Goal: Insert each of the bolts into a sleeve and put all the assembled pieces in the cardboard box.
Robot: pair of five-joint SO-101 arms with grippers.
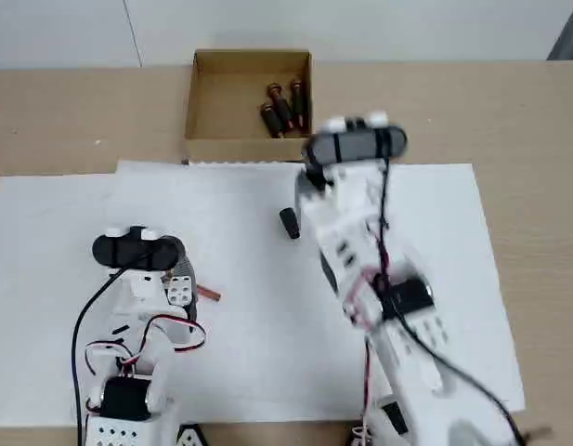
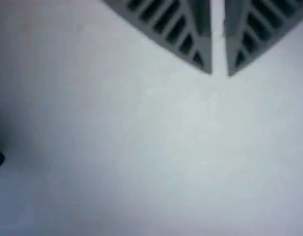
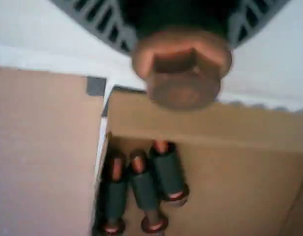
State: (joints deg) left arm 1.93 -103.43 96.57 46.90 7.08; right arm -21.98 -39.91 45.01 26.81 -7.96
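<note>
- Pale wooden table (image 1: pixel 63 121) with a white paper sheet (image 1: pixel 249 307) over it lay under both my arms.
- My right gripper (image 3: pixel 178 22) was clamped on an assembled piece (image 3: pixel 183 69). The dark sleeve sat between the jaws and the copper bolt head stuck out free.
- That piece hung over the paper, just short of the near wall of the cardboard box (image 1: pixel 191 111).
- Beyond the wall, three finished pieces (image 1: pixel 284 104) lay side by side on the box floor.
- My left gripper (image 2: pixel 219 73) had its jaws all but together with only a thin slit between them. It held nothing and pointed down at bare paper.
- A loose bolt (image 1: pixel 209 295) lay on the sheet just beside that gripper, with no sleeve on it.
- A small dark piece (image 1: pixel 289 223) sat on the paper beside my right arm. I could not tell whether it was a sleeve.
- My worry was letting go too early. The piece had not cleared the wall, so it would likely hit the rim or fall on the paper.
- As far as I could judge, I held only the sleeve, so a tilt could let the bolt slide out.
- The loose bolt looked ready to roll if my left jaws nudged it.
</note>
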